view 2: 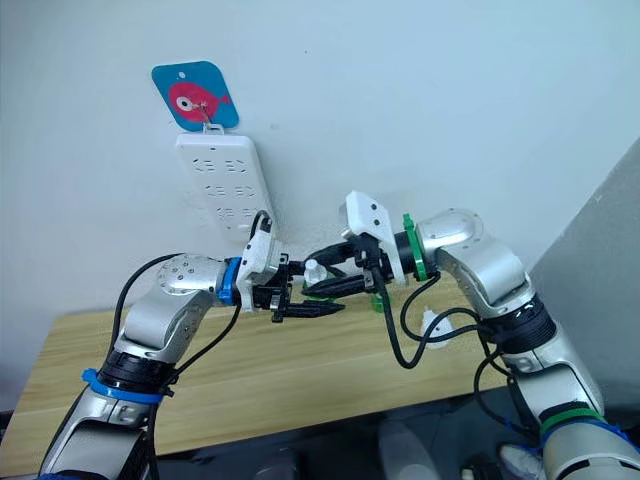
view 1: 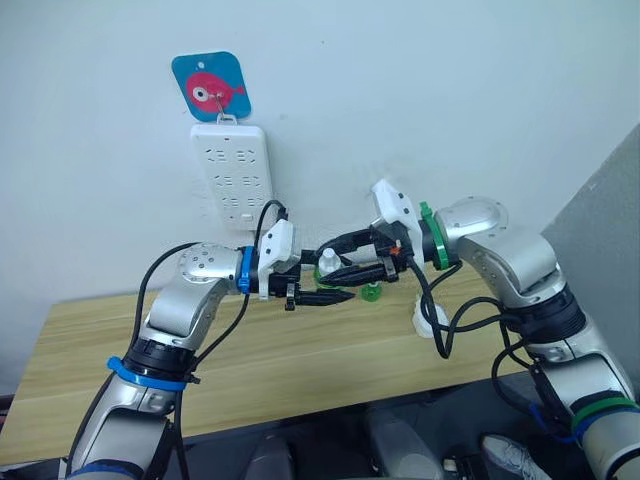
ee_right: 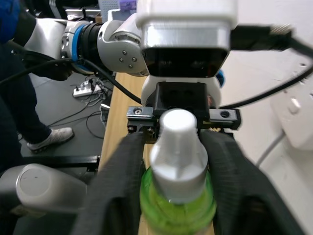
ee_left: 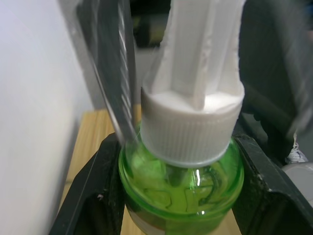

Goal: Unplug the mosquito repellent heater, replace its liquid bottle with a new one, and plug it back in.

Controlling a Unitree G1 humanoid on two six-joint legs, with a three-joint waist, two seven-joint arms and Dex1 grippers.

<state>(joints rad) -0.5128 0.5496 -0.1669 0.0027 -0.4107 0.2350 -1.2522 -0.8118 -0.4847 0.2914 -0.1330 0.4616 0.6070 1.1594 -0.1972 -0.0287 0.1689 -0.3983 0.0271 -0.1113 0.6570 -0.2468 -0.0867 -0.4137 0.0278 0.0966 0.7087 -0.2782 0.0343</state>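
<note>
Both grippers meet above the worktop point(view 1: 120, 340), below the power strip point(view 1: 232, 172). The left gripper point(ee_left: 181, 196) has 2 fingers clamped on the green liquid bottle point(ee_left: 182, 182) (white-capped); the right gripper's 2 fingers are opening around its cap. Uneven pulling could twist it loose; the heater is on the worktop near the right arm.

pincers meet mid-air over wooden table point(view 2: 250, 375) — white-capped bottle point(view 2: 314, 271) between them | power strip point(view 2: 222, 183) on wall
</note>
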